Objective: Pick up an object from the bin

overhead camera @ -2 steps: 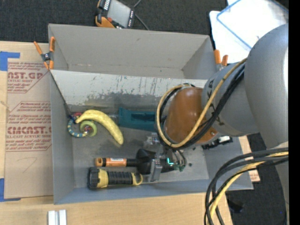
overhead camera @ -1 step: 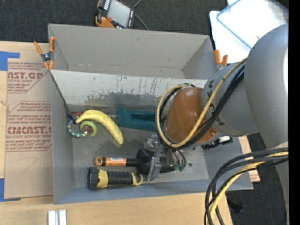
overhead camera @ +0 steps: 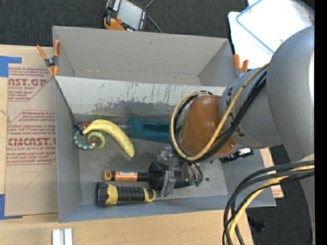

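Note:
My gripper (overhead camera: 168, 180) is low in the bin's front half, right of the middle, under the orange dome of the wrist. It stands at the right ends of two things that lie side by side along the front wall. One is a slim orange and black stick (overhead camera: 125, 176), whose black end reaches up to the gripper. The other is a thicker black tool with yellow trim (overhead camera: 125, 194), just in front of the stick. The view does not show either of them held.
A yellow banana (overhead camera: 115, 134) lies at the left, curving over a green and blue coiled ring (overhead camera: 87, 141). A teal block (overhead camera: 148, 129) lies behind the middle, partly under the arm's cables. The arm covers the bin's right side.

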### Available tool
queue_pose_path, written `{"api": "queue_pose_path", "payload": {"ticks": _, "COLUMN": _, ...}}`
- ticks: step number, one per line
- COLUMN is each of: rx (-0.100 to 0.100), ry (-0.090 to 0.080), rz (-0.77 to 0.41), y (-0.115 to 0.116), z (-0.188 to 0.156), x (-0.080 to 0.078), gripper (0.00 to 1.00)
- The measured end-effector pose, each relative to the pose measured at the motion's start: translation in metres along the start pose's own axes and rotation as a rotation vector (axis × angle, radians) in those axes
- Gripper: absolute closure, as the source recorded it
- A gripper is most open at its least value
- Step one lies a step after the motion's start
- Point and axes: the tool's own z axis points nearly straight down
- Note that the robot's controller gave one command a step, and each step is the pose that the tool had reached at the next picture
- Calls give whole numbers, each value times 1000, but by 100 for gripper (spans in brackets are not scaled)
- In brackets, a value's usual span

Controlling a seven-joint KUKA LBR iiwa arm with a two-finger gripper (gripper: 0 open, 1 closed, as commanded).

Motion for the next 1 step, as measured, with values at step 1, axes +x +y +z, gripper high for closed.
{"api": "queue_pose_path", "payload": {"ticks": 1, "rx": 0, "ry": 0, "rz": 0, "y": 0, "z": 0, "x": 0, "gripper": 100}}
